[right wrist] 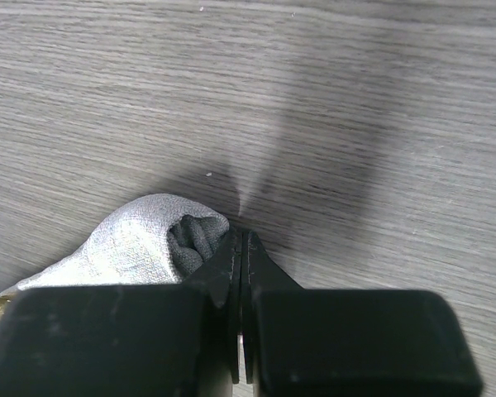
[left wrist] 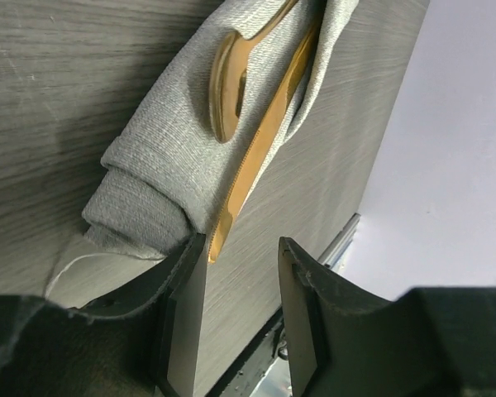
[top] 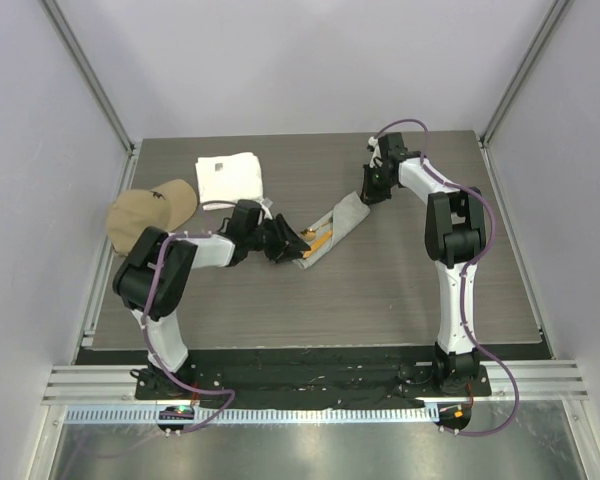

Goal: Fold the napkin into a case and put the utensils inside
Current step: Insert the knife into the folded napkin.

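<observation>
The napkin (top: 338, 225) lies folded as a narrow grey case (left wrist: 161, 178), slanting across the middle of the table. Two gold-coloured utensils stick out of its near-left end: a serrated knife (left wrist: 252, 157) and a curved piece (left wrist: 225, 83), which show as a gold glint (top: 318, 240) from above. My left gripper (left wrist: 240, 281) is open just short of the knife tip, with nothing between its fingers (left wrist: 184, 314). My right gripper (right wrist: 242, 238) is shut at the case's far end, its tips on the table. The rolled cloth end (right wrist: 145, 244) rests against its left finger, not between the jaws.
A thick white towel (top: 228, 178) lies at the back left, and a tan cap (top: 152, 212) sits at the left edge beside my left arm. Metal frame posts (top: 90, 75) stand at the table's back corners. The table's near edge (top: 310, 348) runs in front of both bases.
</observation>
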Robot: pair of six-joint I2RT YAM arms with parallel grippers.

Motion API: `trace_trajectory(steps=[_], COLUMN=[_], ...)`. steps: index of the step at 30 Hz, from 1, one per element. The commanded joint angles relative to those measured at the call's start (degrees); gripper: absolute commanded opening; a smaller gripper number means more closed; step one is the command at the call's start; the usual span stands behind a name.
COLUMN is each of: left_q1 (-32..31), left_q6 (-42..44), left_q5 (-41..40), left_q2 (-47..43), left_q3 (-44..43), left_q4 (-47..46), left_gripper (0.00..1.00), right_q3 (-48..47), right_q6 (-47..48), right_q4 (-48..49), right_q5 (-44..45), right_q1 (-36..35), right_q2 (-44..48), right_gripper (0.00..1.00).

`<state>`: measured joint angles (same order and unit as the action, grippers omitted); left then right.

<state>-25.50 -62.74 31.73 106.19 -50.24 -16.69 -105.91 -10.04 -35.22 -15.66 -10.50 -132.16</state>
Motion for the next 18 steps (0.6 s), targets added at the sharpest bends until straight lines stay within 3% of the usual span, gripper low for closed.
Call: trace_trajectory(steps=[1,12,18], left_q1=[0.01,0.01,-0.34], left_q6=[4.46,18.51,20.82], left_q5=[-2.89,-14.39,-15.11], left_q2=[-5.2,-14.69,-25.14], left_q3=[-2.14,-7.33,-3.39], left_q4=[5.51,24.5,28.46], left_gripper=[0.45,0.46,0.47], right_q3=[0.7,0.61,-1.48], right_q6=[0.11,-1.47,-5.85], right_q4=[-1.52,-1.25,-2.82], right_q5=[-0.69,2.03,6.42], right_q1=[-0.75,-0.57,1.89], right_q2=[-1.44,-0.56,1.99], right_gripper=[0.01,0.02,0.13])
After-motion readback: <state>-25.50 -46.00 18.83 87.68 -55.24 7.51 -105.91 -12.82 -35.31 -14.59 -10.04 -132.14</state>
